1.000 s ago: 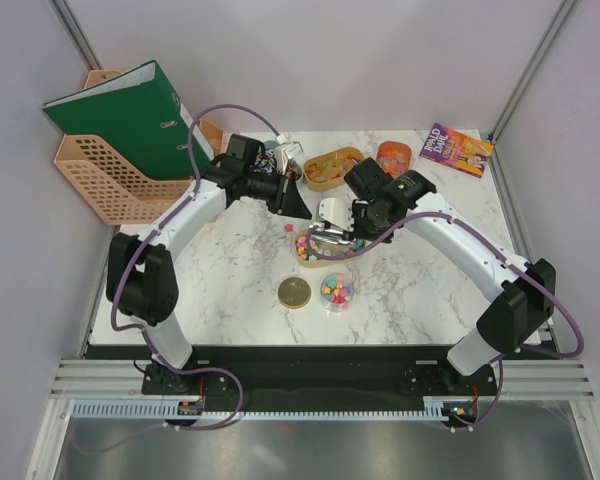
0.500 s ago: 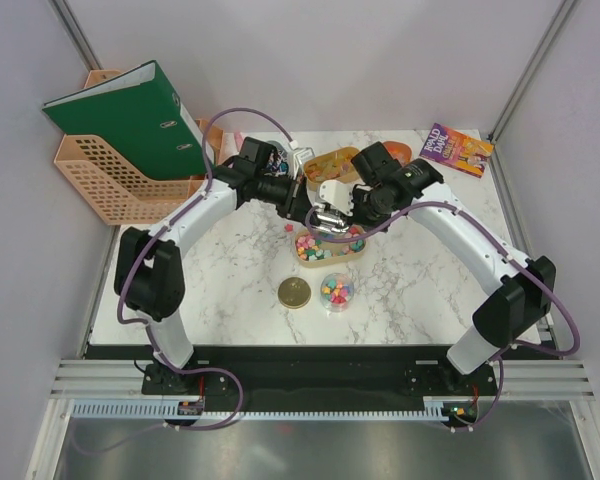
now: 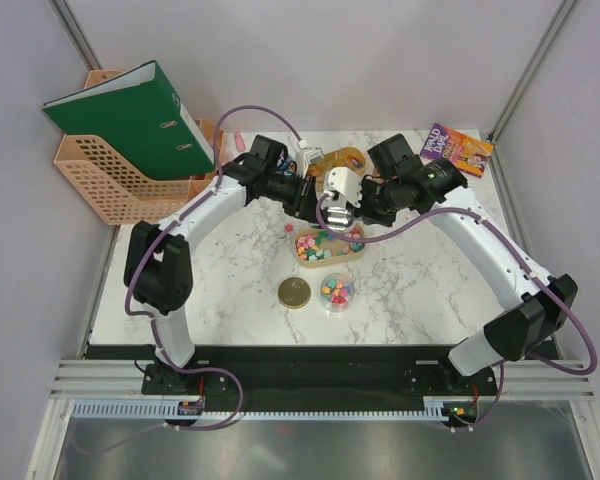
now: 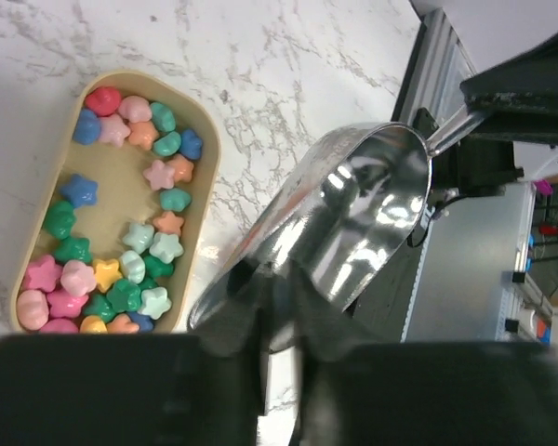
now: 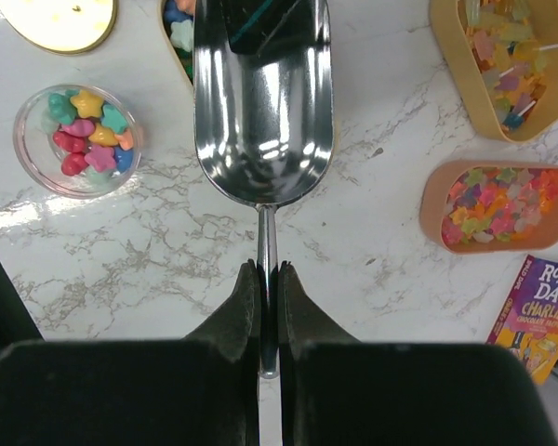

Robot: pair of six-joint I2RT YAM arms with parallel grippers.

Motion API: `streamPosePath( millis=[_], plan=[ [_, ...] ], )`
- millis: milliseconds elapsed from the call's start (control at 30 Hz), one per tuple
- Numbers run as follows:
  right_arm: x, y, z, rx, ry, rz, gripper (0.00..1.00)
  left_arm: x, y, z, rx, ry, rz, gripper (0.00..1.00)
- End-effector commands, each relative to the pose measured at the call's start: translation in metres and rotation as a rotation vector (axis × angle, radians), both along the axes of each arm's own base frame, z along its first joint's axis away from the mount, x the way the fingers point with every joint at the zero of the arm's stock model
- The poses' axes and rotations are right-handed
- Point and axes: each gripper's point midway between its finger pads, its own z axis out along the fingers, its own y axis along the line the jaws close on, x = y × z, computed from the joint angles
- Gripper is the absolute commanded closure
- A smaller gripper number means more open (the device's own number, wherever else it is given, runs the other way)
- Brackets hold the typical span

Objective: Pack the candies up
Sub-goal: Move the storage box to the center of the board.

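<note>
The candies (image 3: 325,243) are small coloured stars and drops in a beige oval tray (image 4: 205,158) at the table's middle; they also show in the left wrist view (image 4: 121,242). More candies fill a clear cup (image 5: 79,139), which also shows in the top view (image 3: 336,290). My right gripper (image 5: 268,279) is shut on the handle of the silver scoop (image 5: 260,102), which is empty and held above the tray's far end (image 3: 338,216). My left gripper (image 4: 279,316) has its fingers close together at the scoop's front lip (image 4: 353,214). It sits just left of the scoop in the top view (image 3: 308,197).
A gold lid (image 3: 294,292) lies left of the cup. A yellow tray (image 5: 437,37) and an orange tray (image 5: 432,200) of sweets stand at the back, with a book (image 3: 456,148) beyond. A peach basket (image 3: 110,180) with a green binder is far left. One pink candy (image 3: 288,228) lies loose.
My right gripper has lifted the scoop higher above the beige tray and drawn it back. My left gripper has moved right, up to the scoop's front.
</note>
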Motion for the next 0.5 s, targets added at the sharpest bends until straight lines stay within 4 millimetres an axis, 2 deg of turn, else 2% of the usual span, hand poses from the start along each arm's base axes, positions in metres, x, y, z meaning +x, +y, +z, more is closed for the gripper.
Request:
streamPosePath(
  millis=[0, 33, 67, 100, 133, 167, 200, 300, 333, 400, 467],
  plan=[
    [0.010, -0.006, 0.005, 0.022, -0.054, -0.037, 1.00, 0.020, 0.006, 0.015, 0.056, -0.097, 0.069, 0.74],
    [0.011, -0.017, -0.005, -0.005, -0.044, -0.065, 1.00, 0.027, 0.013, 0.020, 0.079, -0.132, 0.102, 0.49],
    [0.012, -0.025, -0.010, -0.023, -0.041, -0.084, 1.00, 0.037, 0.023, 0.022, 0.125, -0.188, 0.150, 0.43],
    [0.015, -0.034, -0.014, -0.041, -0.043, -0.107, 1.00, 0.038, 0.033, 0.032, 0.141, -0.251, 0.162, 0.37],
    [0.015, -0.049, -0.019, -0.056, -0.037, -0.137, 1.00, 0.043, 0.043, 0.031, 0.164, -0.273, 0.190, 0.27],
    [0.017, -0.055, -0.021, -0.062, -0.041, -0.152, 1.00, 0.048, 0.052, 0.026, 0.208, -0.300, 0.221, 0.25],
    [0.018, -0.063, -0.023, -0.079, -0.048, -0.171, 1.00, 0.045, 0.058, 0.014, 0.237, -0.289, 0.224, 0.25],
    [0.019, -0.081, -0.027, -0.088, -0.036, -0.213, 1.00, 0.045, 0.068, -0.022, 0.333, -0.205, 0.248, 0.36],
    [0.021, -0.086, -0.028, -0.089, -0.034, -0.228, 1.00, 0.042, 0.070, -0.048, 0.383, -0.121, 0.245, 0.42],
    [0.023, -0.090, -0.027, -0.087, -0.033, -0.248, 1.00, 0.042, 0.069, -0.073, 0.428, -0.037, 0.249, 0.48],
    [0.024, -0.093, -0.027, -0.085, -0.032, -0.255, 1.00, 0.046, 0.070, -0.084, 0.465, -0.042, 0.252, 0.48]
  ],
)
